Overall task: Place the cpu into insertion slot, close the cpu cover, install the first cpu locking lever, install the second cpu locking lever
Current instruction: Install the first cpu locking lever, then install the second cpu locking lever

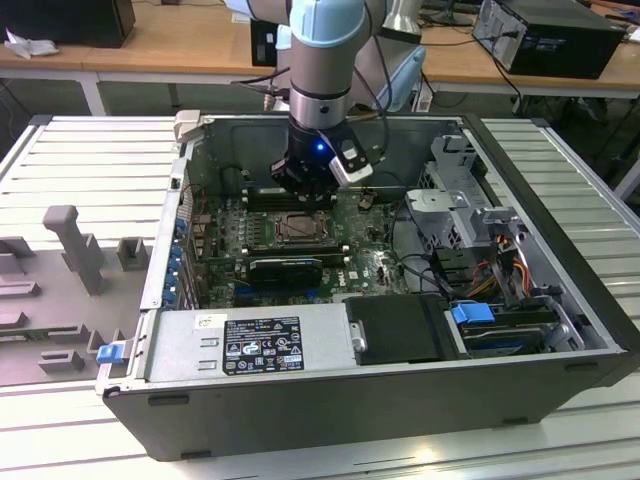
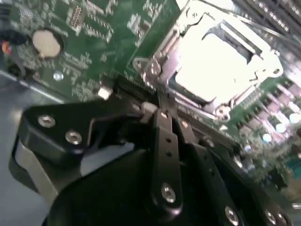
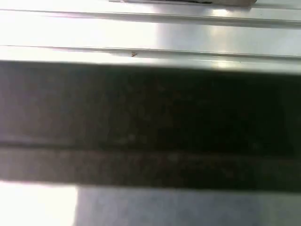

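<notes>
Exterior view, gripper (image 1: 305, 192) low inside open case (image 1: 560, 300), just behind slot (image 1: 296, 229) on motherboard (image 1: 365, 265), second wrist view, cpu (image 2: 218, 63) seated under closed cover (image 2: 162, 61), fingers' state unclear

wooden desks (image 1: 180, 45) behind | ribbed metal table (image 1: 90, 150) | bright lighting

Three cameras set around the open computer case (image 1: 380, 380)

The exterior view looks down at a slant from in front of the case, far enough to take in all of it and the green motherboard (image 1: 230, 235) inside. The second wrist view sits close above that motherboard (image 2: 108, 42), facing down along the arm's black linkage; these two views share it. The first wrist view faces a dark band and pale ribbed metal at close range.
</notes>
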`<state>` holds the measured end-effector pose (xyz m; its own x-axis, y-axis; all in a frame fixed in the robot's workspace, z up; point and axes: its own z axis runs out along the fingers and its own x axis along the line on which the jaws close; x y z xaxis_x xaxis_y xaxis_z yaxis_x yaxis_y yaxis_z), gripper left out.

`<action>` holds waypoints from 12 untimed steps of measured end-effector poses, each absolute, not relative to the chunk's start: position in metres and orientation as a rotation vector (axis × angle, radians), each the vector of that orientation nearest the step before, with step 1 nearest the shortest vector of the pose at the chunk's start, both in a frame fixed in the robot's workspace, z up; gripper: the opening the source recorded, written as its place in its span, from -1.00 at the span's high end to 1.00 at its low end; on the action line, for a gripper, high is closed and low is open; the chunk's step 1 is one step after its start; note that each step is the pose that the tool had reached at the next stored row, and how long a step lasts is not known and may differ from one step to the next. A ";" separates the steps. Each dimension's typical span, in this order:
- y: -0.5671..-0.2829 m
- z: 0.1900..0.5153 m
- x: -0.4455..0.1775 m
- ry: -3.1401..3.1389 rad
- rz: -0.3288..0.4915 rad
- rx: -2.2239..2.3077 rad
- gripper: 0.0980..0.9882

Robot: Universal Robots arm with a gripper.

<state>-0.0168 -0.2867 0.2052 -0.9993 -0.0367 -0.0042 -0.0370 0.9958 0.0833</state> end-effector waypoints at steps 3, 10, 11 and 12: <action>-0.289 0.218 -0.017 3.136 0.130 -0.058 0.98; -0.292 0.218 -0.017 3.136 0.130 -0.058 0.98; -0.292 0.218 -0.017 3.136 0.130 -0.058 0.98; -0.292 0.218 -0.017 3.136 0.130 -0.058 0.98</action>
<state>-0.0168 -0.2923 0.2183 -0.9993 -0.0368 -0.0039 -0.0370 0.9959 0.0827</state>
